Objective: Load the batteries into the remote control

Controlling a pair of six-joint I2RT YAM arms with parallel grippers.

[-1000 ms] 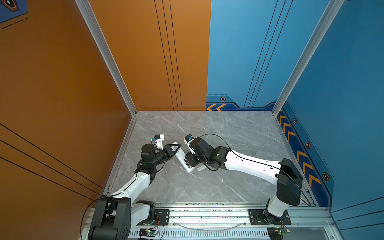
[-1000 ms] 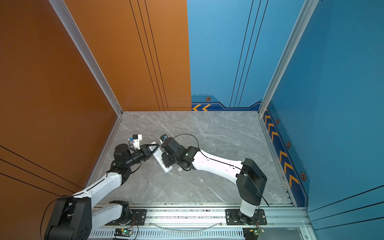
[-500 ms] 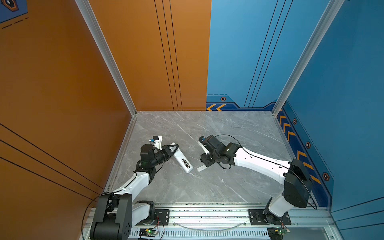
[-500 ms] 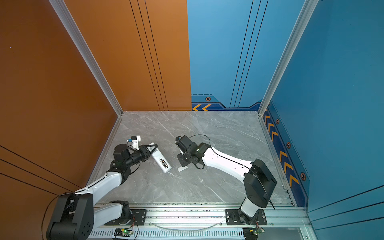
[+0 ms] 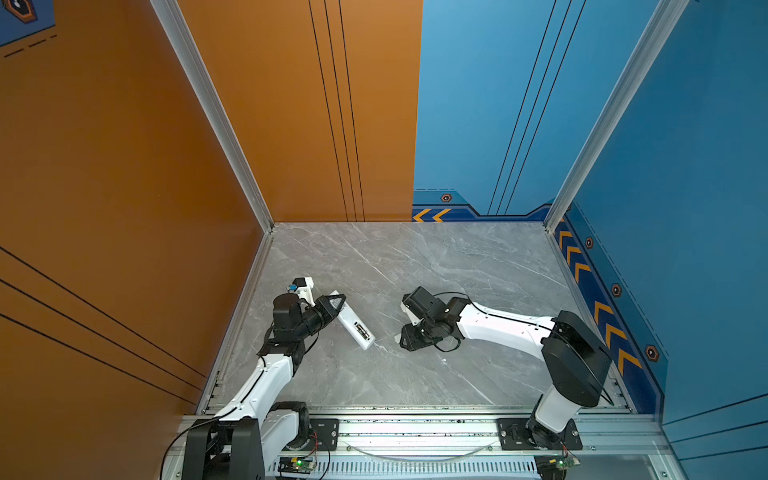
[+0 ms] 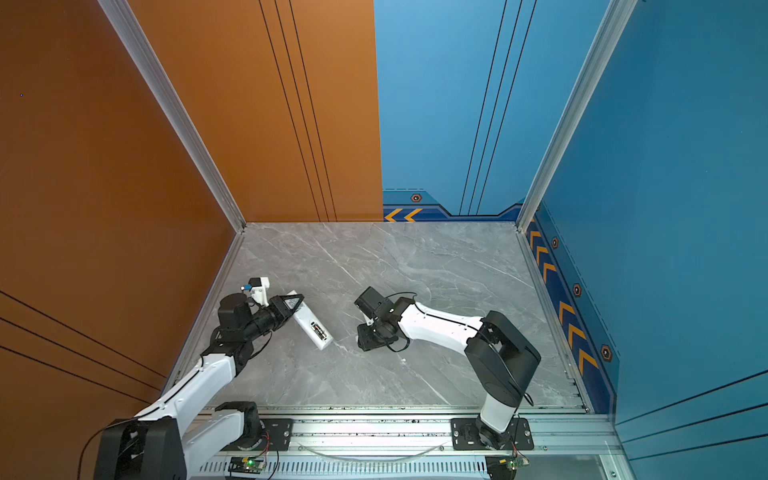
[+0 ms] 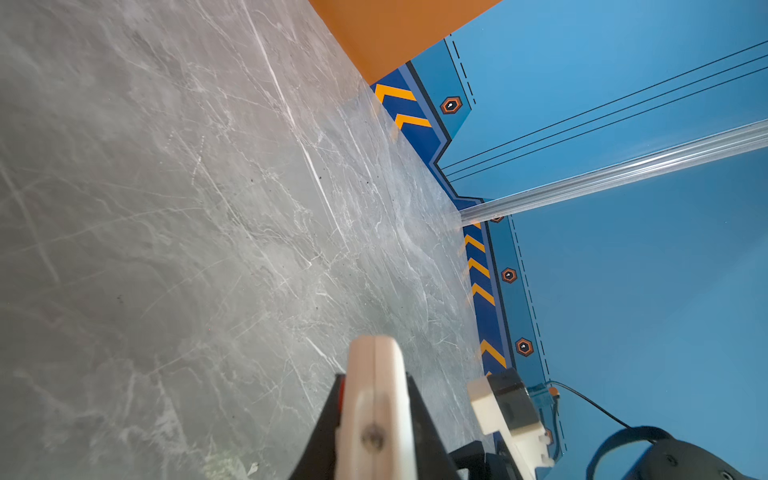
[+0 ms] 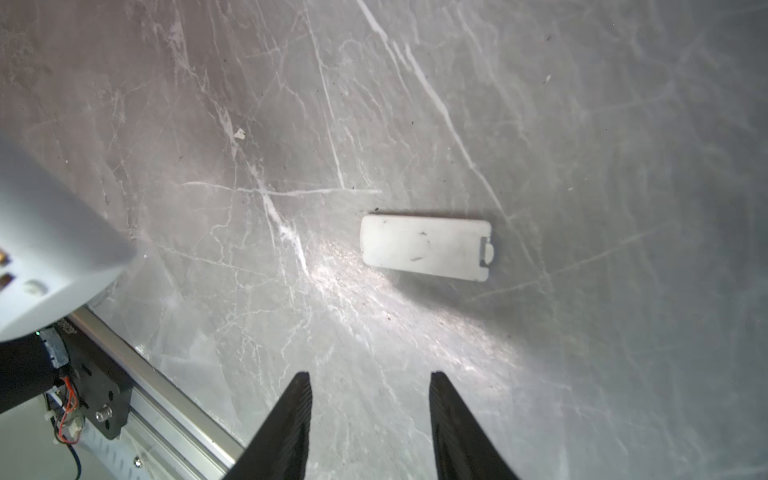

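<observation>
- White plastic, the battery cover (image 8: 426, 246) is lying flat on the grey marbled worktop (image 5: 415, 270). It is sitting just ahead of the right claw (image 8: 370, 376), which is hanging over it with its jaws standing apart and nothing between them.
- Its long axis is running roughly along the line from one fingertip to the other. By my reckoning, the claw is needing a turn of the wrist before pinching across the narrow width.
- Over on the left, the left claw (image 5: 334, 302) is clamping one end of the remote control (image 5: 353, 326), back facing up, free end pointing toward the cover. The right arm is plainly the nearer one to the cover.
- Counting up: one remote and one cover are showing. Dark shapes in the open compartment (image 5: 362, 331) are looking like the batteries (image 6: 318, 330), too small to number, and no loose one is showing.
</observation>
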